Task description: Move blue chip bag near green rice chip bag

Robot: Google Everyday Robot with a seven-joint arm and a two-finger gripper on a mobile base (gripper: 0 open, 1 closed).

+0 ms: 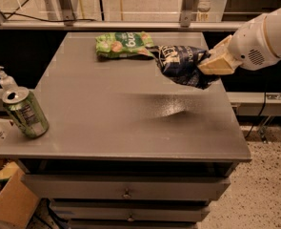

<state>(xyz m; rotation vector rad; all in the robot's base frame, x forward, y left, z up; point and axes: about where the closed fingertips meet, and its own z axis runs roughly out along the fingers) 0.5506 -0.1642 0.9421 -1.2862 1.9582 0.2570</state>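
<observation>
The blue chip bag (180, 63), dark navy foil with white lettering, hangs in the air above the far right part of the grey table (106, 113). My gripper (207, 63) comes in from the right and is shut on the bag's right end. The bag's left tip reaches the right edge of the green rice chip bag (122, 44), which lies flat near the table's far edge. The blue bag's shadow falls on the table below it.
A green drink can (25, 112) stands at the table's left front corner, with a pump bottle (5, 78) just behind it. Drawers (125, 191) sit under the tabletop. A cardboard box (9, 202) is on the floor at lower left.
</observation>
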